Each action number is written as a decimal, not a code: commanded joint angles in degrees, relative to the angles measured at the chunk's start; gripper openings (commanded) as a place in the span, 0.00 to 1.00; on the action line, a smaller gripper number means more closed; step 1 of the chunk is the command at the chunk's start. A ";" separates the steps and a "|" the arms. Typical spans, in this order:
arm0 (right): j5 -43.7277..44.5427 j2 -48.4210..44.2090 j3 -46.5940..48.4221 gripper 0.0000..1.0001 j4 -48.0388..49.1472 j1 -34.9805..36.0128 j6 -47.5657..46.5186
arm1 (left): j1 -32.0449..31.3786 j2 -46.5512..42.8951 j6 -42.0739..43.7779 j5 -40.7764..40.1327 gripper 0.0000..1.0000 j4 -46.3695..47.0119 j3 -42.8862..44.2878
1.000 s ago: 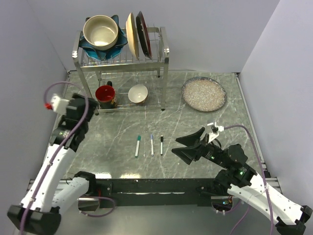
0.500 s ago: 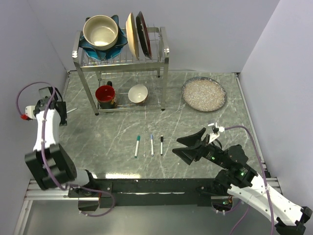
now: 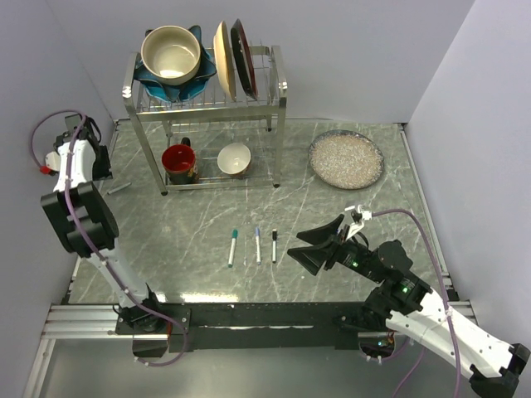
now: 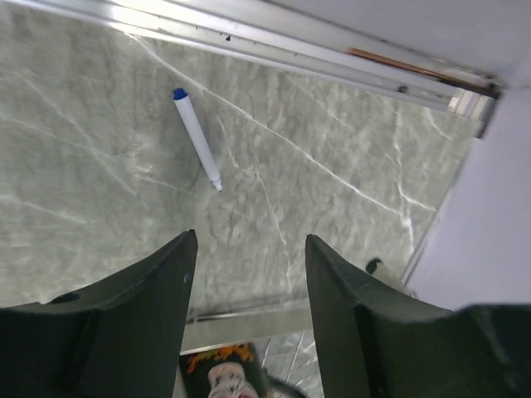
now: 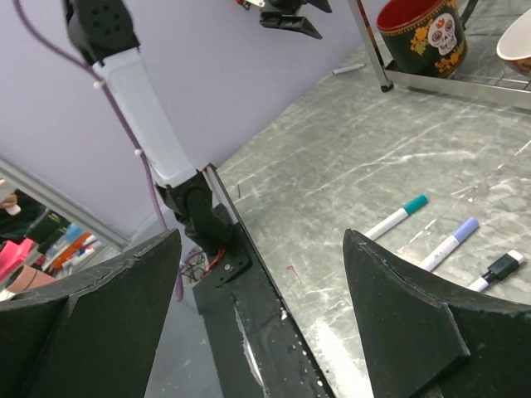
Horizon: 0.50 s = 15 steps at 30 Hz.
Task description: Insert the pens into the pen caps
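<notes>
Three white pens lie side by side mid-table: teal-ended (image 3: pixel 233 247), blue-ended (image 3: pixel 258 245) and black-ended (image 3: pixel 274 246). In the right wrist view they are the teal (image 5: pixel 397 216), the blue (image 5: pixel 450 243) and the black (image 5: pixel 496 271). Another white pen with a blue end and a bare tip (image 4: pixel 197 139) lies left of the rack (image 3: pixel 119 187). No loose pen caps show. My right gripper (image 3: pixel 294 247) (image 5: pixel 264 240) is open and empty, just right of the black pen. My left gripper (image 3: pixel 93 153) (image 4: pixel 249 257) is open and empty, raised at the far left.
A metal dish rack (image 3: pixel 278 91) stands at the back with bowls and plates on top. A red skull mug (image 3: pixel 179 162) and a white bowl (image 3: pixel 234 158) sit under it. A speckled plate (image 3: pixel 346 159) lies back right. Walls close in left and right.
My left arm has swung from the middle left down and back to the far left corner. My right gripper has stayed near the pens, still open.
</notes>
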 commanded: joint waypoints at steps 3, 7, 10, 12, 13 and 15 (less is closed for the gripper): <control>1.87 0.88 0.86 0.87 2.93 0.24 -2.71 | -0.24 8.60 -4.59 2.38 0.57 -6.73 8.79; 2.92 1.15 0.95 0.87 2.22 0.24 -3.50 | -0.42 12.29 -5.73 2.05 0.52 -7.16 11.77; 3.62 1.15 1.04 0.87 1.70 0.24 -3.94 | -0.59 13.70 -6.88 0.99 0.51 -8.04 12.93; 4.41 0.97 0.95 0.87 1.35 0.24 -4.21 | -0.59 14.05 -7.40 1.16 0.50 -8.22 12.58; 4.59 0.80 0.87 0.87 1.34 0.24 -4.12 | -0.68 14.23 -7.49 1.25 0.50 -8.05 11.80; 5.03 0.71 0.87 0.87 1.34 0.24 -4.29 | -0.59 14.41 -8.02 1.51 0.49 -7.52 10.82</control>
